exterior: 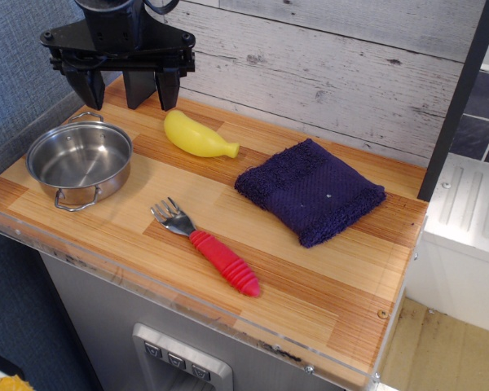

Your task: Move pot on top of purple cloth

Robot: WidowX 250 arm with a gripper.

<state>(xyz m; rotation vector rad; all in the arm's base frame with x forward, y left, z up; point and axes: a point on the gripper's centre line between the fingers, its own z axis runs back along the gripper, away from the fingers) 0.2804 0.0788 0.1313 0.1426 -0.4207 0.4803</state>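
The pot (79, 163), small, shallow and shiny steel with two wire loop handles, stands empty at the left end of the wooden counter (326, 269). The purple cloth (310, 190), dark, thick and folded roughly square, lies flat at the right with nothing on it. My black gripper (129, 91) hangs open and empty above the counter's back left, just behind and above the pot, not touching it. The cloth is well to the right of both.
A yellow toy banana (198, 136) lies between pot and cloth near the back. A fork with a red handle (209, 248) lies in front, at the middle. A plank wall stands behind, a blue-grey wall at left, a dark post (452, 106) at right.
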